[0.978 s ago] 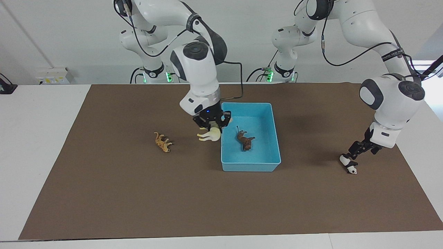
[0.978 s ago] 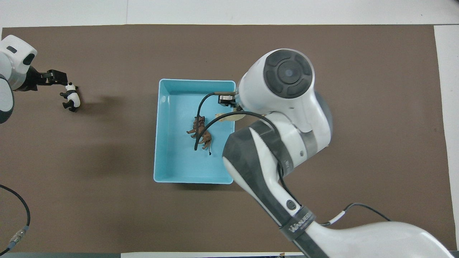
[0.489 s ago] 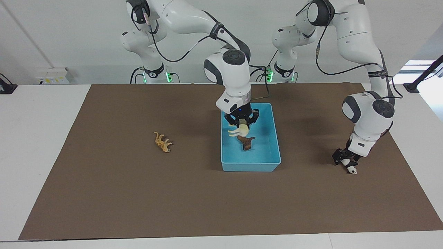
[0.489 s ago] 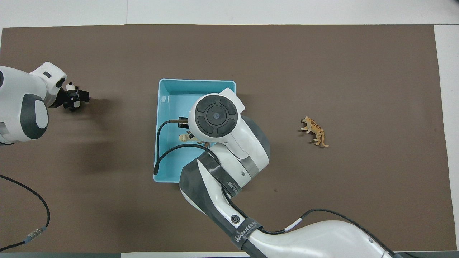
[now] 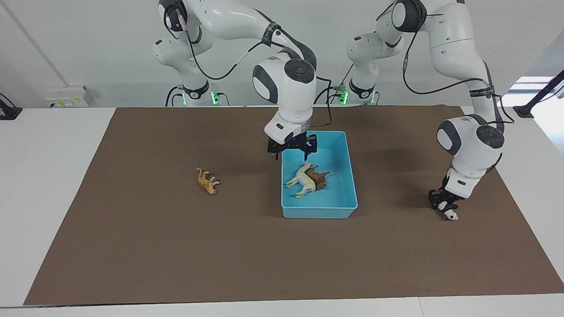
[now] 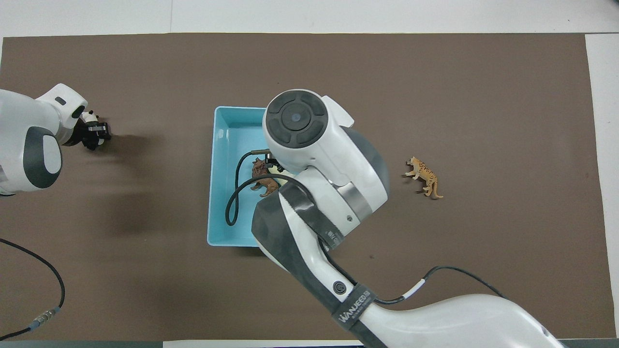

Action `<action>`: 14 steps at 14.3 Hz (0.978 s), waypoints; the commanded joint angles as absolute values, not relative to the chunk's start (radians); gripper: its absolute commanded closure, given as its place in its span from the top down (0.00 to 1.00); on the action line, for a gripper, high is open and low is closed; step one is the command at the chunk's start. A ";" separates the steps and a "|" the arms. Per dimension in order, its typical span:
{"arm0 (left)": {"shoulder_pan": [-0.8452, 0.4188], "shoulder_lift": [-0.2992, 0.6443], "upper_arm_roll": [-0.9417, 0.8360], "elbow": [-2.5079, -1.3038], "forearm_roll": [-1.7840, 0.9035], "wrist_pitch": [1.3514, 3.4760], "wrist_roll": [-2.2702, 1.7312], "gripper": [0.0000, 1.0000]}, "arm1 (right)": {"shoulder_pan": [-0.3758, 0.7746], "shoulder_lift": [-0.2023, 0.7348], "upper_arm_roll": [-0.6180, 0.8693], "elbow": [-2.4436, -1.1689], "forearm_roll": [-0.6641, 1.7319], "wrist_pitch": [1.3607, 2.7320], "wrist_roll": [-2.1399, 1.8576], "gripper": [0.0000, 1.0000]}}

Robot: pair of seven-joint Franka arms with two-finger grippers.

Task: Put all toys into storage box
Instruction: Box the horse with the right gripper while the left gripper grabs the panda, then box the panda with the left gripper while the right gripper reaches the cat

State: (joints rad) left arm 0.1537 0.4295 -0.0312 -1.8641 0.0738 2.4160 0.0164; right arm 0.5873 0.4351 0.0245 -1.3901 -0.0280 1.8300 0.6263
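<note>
The right gripper (image 5: 291, 157) is seen hanging over the box (image 5: 319, 212), with its fingers spread wide and nothing held between them. The right arm is reached in from its base and bent steeply down, so that in the overhead view much of the box is covered by it. The light blue box is set on the brown mat (image 5: 176, 246) about midway between the two arms' ends of the table (image 5: 44, 176). Two toys are found inside it: the cream llama (image 5: 303, 181) is laid on its side on the floor of the box, and the brown toy (image 5: 320, 179) is laid just beside it, touching it, on the side toward the left arm's end. The orange toy (image 5: 207, 181) is left lying on the mat outside the box, well apart from it, toward the right arm's end of the table. Farther from the robots, near the left arm's end, the left gripper (image 5: 442, 206) is lowered to the mat and is closing on the panda (image 5: 450, 215), whose head is shown sticking out below the fingers; the panda is well apart from the box.
</note>
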 commanded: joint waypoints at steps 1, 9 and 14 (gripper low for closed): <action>0.144 0.410 -0.034 -1.817 0.025 2.308 -0.004 0.00 | 0.471 0.385 0.037 -1.393 -0.011 1.793 0.446 1.00; -0.271 0.206 -0.046 -1.704 -0.087 1.928 -0.711 0.00 | 0.214 0.370 0.035 -1.433 -0.011 1.776 -0.041 1.00; -0.413 0.137 -0.046 -1.900 -0.089 2.093 -0.787 0.31 | 0.132 0.275 0.035 -1.722 -0.011 2.067 -0.320 1.00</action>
State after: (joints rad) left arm -0.4006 0.1959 -0.0695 -1.7523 -0.0734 1.9800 -0.7969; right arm 0.1484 0.3613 0.0205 -1.5374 -0.0210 1.9335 -0.2283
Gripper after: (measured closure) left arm 0.837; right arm 0.000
